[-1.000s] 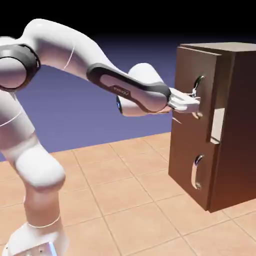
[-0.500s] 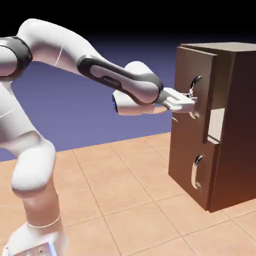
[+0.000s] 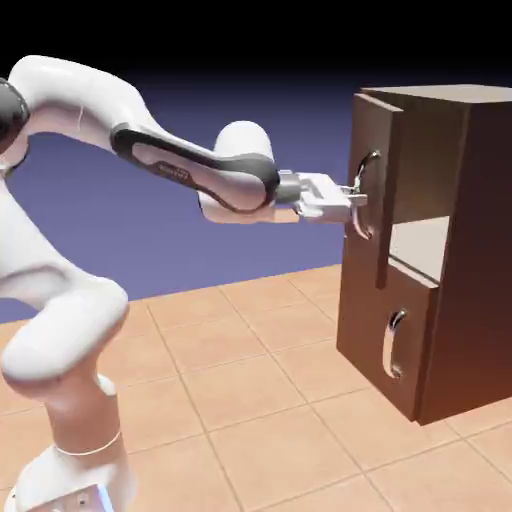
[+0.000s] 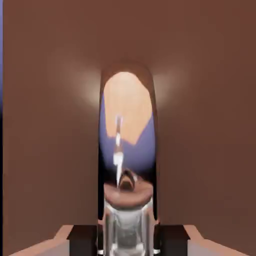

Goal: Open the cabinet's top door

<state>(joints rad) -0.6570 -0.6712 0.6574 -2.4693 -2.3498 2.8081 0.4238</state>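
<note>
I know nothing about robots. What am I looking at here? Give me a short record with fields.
Scene: rendered white robot arm at a dark-brown cabinet on a tiled surface
Gripper: jaws shut on the top door's handle
Top door: swung partly open, pale interior showing behind it
Lower door: closed, its smaller handle untouched
Hand view: shiny handle fills the middle, brown door wood around it
Task state: door opening under way, not fully open
</note>
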